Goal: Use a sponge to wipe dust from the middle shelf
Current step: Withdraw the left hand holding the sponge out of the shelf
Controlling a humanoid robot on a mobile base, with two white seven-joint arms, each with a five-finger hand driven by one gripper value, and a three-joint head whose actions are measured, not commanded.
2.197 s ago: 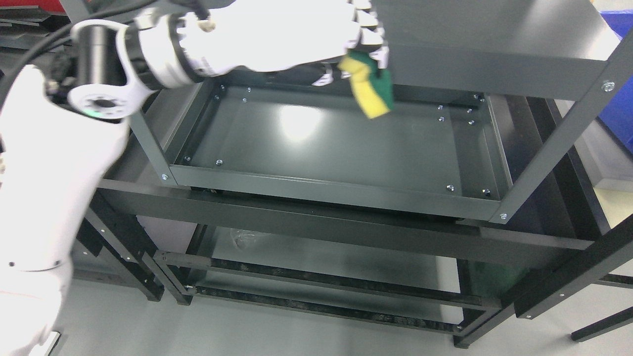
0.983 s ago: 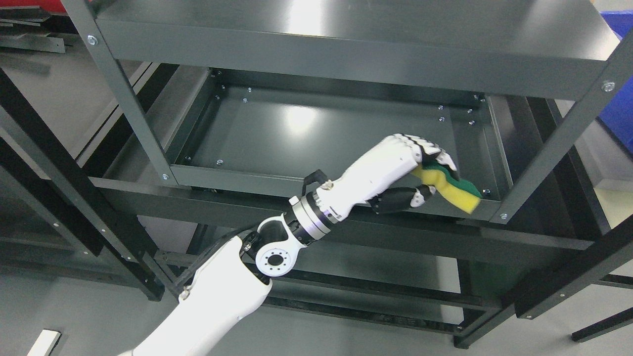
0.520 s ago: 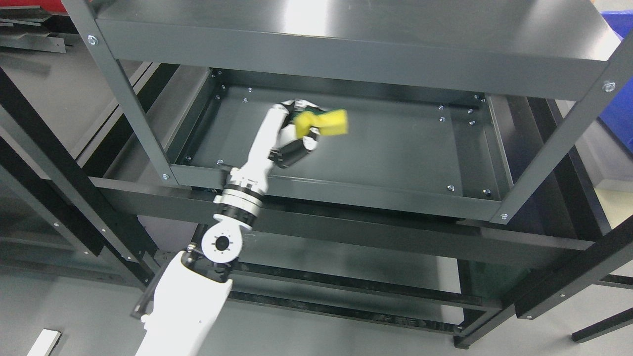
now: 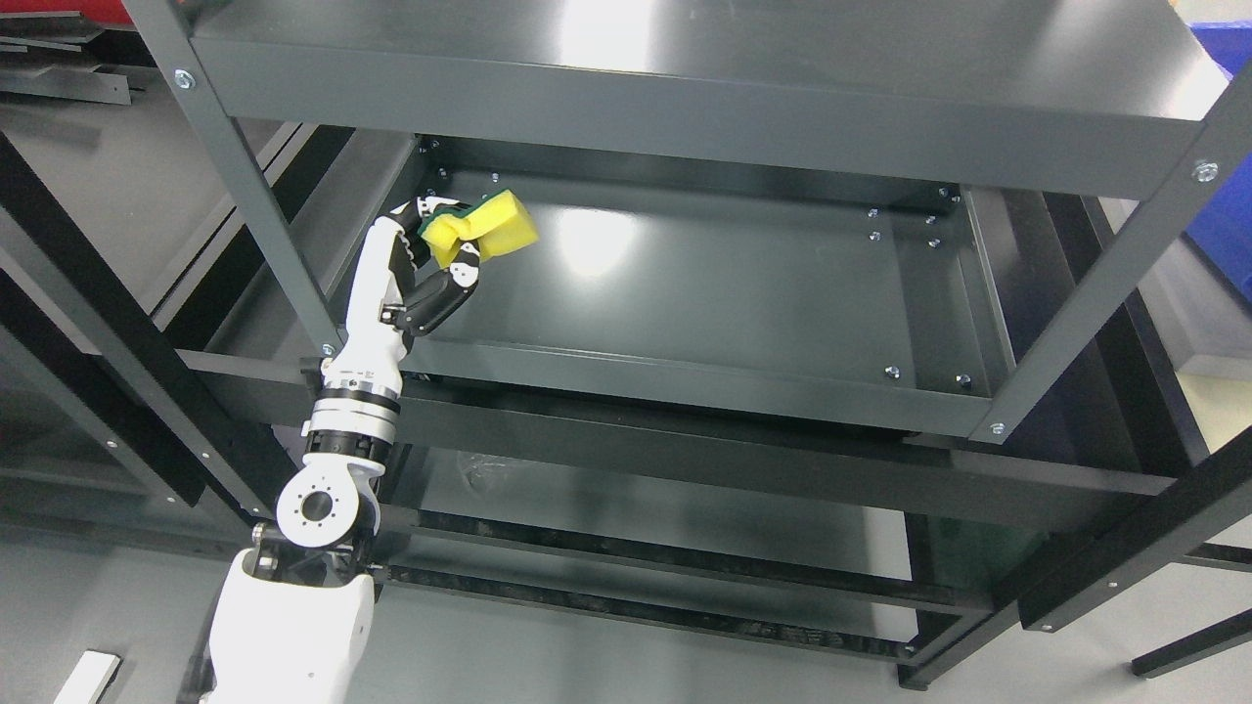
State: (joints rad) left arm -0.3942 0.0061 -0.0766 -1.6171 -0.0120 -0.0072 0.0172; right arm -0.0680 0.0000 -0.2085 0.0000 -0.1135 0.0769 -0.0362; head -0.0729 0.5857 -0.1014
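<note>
Left hand (image 4: pixel 416 264), fingers curled around the yellow-and-green sponge (image 4: pixel 486 227), reaching over the front edge of the middle shelf (image 4: pixel 704 284); sponge at the shelf's rear left corner.

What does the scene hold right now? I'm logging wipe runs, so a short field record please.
working hand: left hand, shut on the sponge
tool: sponge, yellow with a green side
sponge location: far-left corner area of the middle shelf
contact with the shelf surface: cannot tell
shelf contents: only the sponge and hand
right hand: not in view
</note>
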